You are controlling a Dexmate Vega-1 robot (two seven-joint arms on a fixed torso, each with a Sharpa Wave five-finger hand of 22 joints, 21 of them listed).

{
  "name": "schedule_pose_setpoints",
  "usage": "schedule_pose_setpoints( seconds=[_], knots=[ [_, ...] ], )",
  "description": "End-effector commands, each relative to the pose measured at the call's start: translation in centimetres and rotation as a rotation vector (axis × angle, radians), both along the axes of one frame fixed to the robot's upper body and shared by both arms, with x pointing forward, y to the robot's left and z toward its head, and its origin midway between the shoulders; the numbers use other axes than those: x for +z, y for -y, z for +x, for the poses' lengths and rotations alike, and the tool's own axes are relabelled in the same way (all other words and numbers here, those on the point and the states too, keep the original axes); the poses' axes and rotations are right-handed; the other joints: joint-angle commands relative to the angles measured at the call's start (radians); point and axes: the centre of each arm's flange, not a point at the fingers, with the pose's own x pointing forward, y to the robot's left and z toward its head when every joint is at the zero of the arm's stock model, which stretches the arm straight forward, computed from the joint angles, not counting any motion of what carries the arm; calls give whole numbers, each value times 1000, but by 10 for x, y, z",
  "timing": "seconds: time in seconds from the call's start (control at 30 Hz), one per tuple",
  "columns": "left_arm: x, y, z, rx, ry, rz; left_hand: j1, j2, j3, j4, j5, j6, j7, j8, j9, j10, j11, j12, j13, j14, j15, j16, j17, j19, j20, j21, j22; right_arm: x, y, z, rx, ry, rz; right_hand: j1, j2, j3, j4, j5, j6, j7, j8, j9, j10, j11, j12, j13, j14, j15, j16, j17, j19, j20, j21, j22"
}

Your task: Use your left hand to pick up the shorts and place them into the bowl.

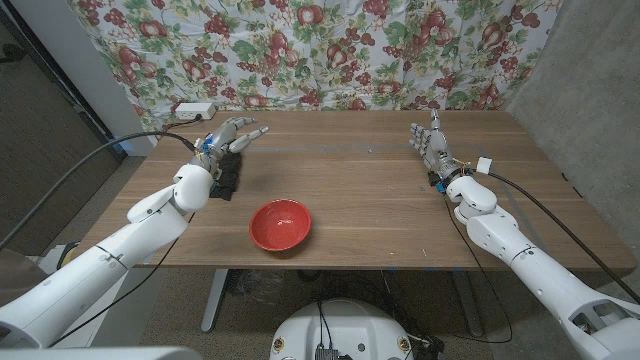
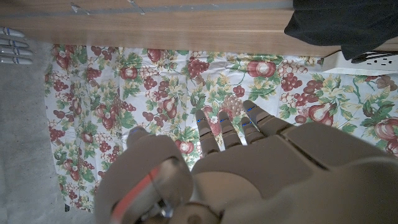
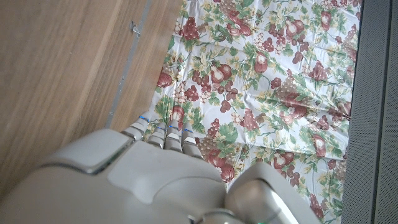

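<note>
Reaching for the shorts (image 1: 226,176) is the step in hand. The shorts lie as a dark bundle on the desk (image 1: 380,200), near its left edge, partly hidden behind the left forearm in the head view. The left robot hand (image 1: 232,134) hovers just past them, toward the back of the desk, fingers extended and apart, holding nothing. The left wrist view confirms this: the fingers (image 2: 214,134) point at the floral cloth (image 2: 155,93), while the dark fabric (image 2: 342,25) sits off to one side rather than ahead of the palm.

The bowl (image 1: 280,223) stands red and upright near the front edge, near the shorts and to their right.

For a sound grasp, judge as follows: draw the hand back over the bundle, turn the palm downward, and lower until the fingers bracket the thickest fold. Close fully to gather loose fabric, since trailing cloth could snag the bowl rim. Lift clear before crossing to the bowl.

The right robot hand (image 1: 430,145) stands at the far right of the desk, fingers straight and apart, empty, well apart from the work.
</note>
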Motion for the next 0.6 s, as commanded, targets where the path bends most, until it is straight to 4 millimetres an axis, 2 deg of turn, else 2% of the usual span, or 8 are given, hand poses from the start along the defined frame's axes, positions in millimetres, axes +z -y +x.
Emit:
schedule_pose_setpoints(
  seconds=[0.03,0.4,0.6],
  knots=[
    [5,0,-6,22,-11,62,16,-5,-2,-6,6,6,2,1,1,10,-6,5,6,0,-76,3,1,10,-9,4,0,-3,5,-3,-6,12,15,-1,11,-3,-2,6,3,7,-1,6,0,11,1,3,-3,-6,1,3,3,-6,-7,2],
    [7,1,1,42,-14,92,21,-10,-4,-10,9,6,2,-1,2,10,-6,4,6,-2,-76,3,2,10,-10,3,1,-9,9,-5,-13,10,25,-1,11,-3,-2,6,6,8,0,6,1,14,1,3,-4,-8,1,3,5,-9,-12,2],
    [4,1,7,50,12,104,28,-14,-5,-15,15,-49,-1,-23,2,14,-11,4,6,-8,-81,1,3,11,-17,2,1,-9,11,-7,-36,14,33,0,12,-3,-2,6,13,9,2,6,8,14,4,3,3,-13,3,3,10,-9,-15,2]
  ],
)
